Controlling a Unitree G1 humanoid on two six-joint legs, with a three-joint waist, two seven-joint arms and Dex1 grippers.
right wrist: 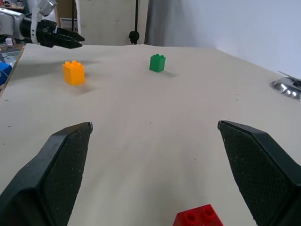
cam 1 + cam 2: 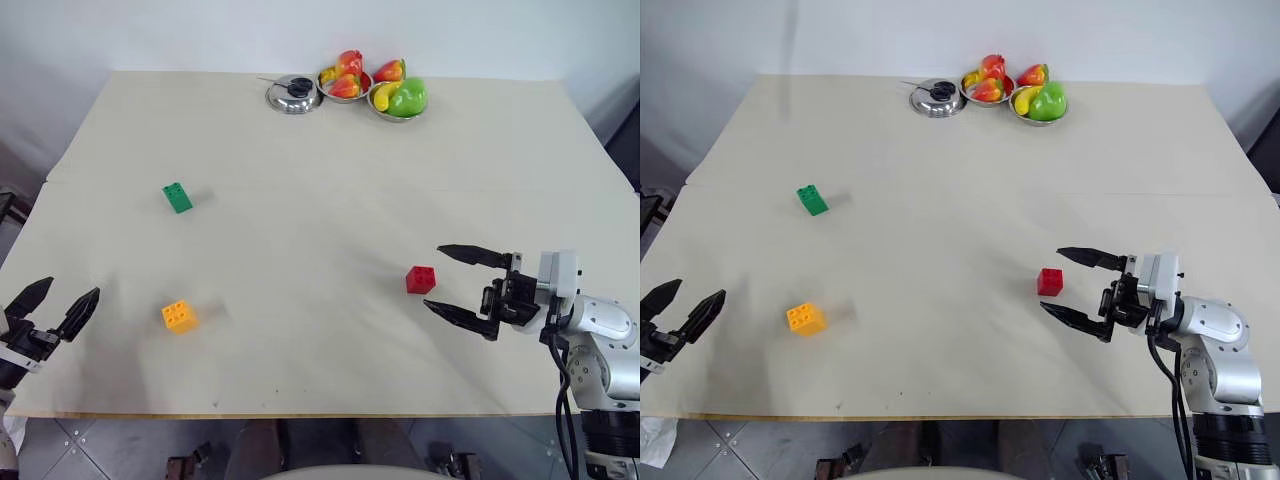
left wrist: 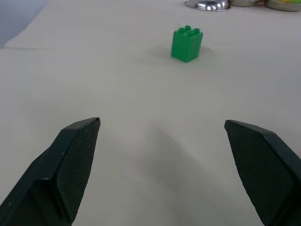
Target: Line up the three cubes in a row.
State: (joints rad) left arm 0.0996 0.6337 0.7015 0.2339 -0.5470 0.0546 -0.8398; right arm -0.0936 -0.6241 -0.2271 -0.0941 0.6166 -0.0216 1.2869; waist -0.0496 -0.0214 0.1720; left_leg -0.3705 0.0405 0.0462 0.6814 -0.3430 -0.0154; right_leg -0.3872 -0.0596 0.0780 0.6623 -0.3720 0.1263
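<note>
My right claw [image 2: 455,280] is wide open and holds nothing, and the red cube [image 2: 421,279] sits on the bench [image 2: 320,160] just in front of it. The yellow cube [image 2: 179,316] is near my open left claw [image 2: 58,303]. The green cube [image 2: 177,197] sits farther back.

Table [image 2: 320,330]: matt cream surface, smooth, faint crease lines. 3 cubes, red [image 2: 421,279], green [image 2: 177,197], yellow-orange [image 2: 179,316]: moulded plastic, slight sheen, studded tops. Steel bowls [image 2: 293,96]: polished metal, mirror-bright. Toy fruit [image 2: 407,97]: glossy plastic. Gripper fingers [image 3: 70,165]: black, matt, fine cross-hatched texture on inner pads.
</note>
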